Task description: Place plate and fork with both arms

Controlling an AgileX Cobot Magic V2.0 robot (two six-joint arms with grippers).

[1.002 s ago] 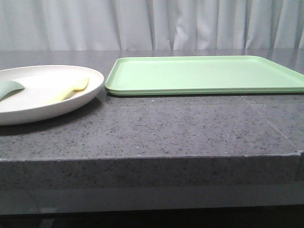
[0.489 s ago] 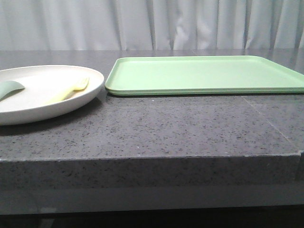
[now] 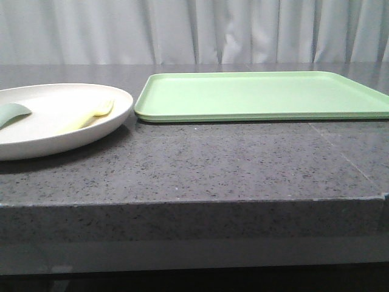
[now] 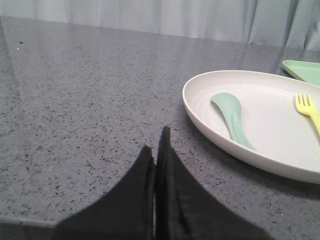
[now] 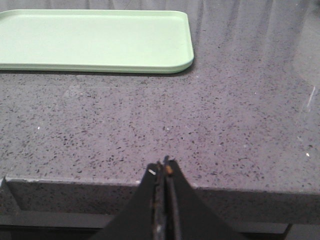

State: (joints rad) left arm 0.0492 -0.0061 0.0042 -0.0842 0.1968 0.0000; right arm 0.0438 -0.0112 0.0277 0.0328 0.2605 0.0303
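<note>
The cream-white plate sits at the table's left, and it also shows in the left wrist view. The pale yellow fork lies in it, tines toward the tray, also in the left wrist view. A grey-green spoon-like piece lies in the plate too. My left gripper is shut and empty, low over the table beside the plate, apart from it. My right gripper is shut and empty at the table's front edge, short of the tray. Neither gripper shows in the front view.
A flat light-green tray lies at the back centre and right, next to the plate, and shows in the right wrist view. The grey speckled tabletop ends in a front edge. White curtains hang behind.
</note>
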